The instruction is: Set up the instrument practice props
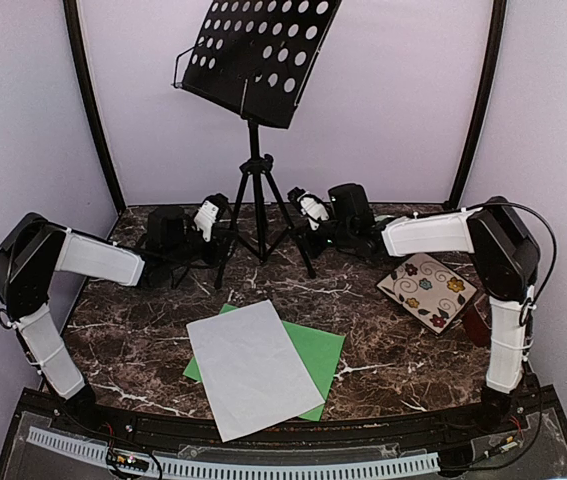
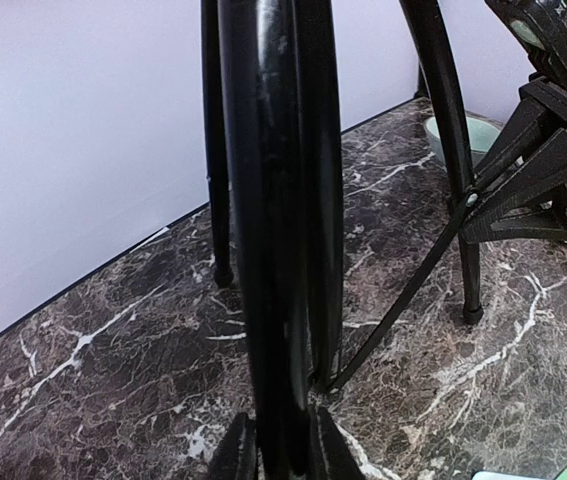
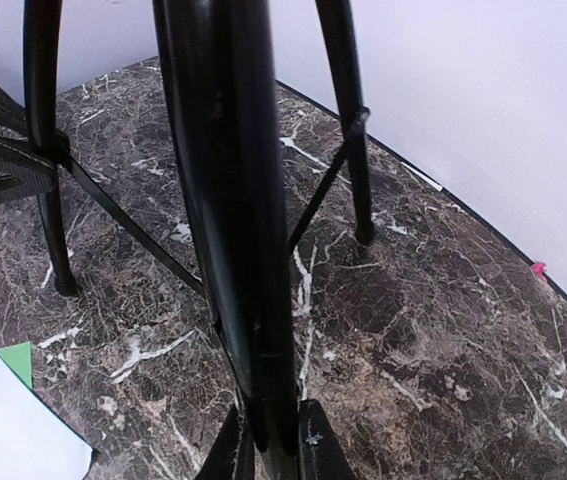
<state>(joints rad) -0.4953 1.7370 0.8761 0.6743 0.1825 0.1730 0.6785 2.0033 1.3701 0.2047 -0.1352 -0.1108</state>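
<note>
The black perforated music stand point(image 1: 258, 55) stands upright on its tripod at the back middle of the table. My left gripper point(image 1: 210, 216) is shut on the tripod's left leg point(image 2: 273, 250), which fills the gap between its fingers point(image 2: 233, 455). My right gripper point(image 1: 308, 208) is shut on the right leg point(image 3: 228, 200). In front of the stand the white music sheet point(image 1: 253, 368) lies flat, partly covering the green sheet point(image 1: 318, 352). A reddish-brown shape, the metronome point(image 1: 476, 322), shows partly behind my right forearm.
A square floral plate point(image 1: 429, 290) lies at the right, close to my right arm. A pale-green bowl point(image 2: 463, 135) sits behind my right arm near the back wall. Thin tripod braces point(image 3: 123, 225) cross between the legs. Purple walls close the back and sides.
</note>
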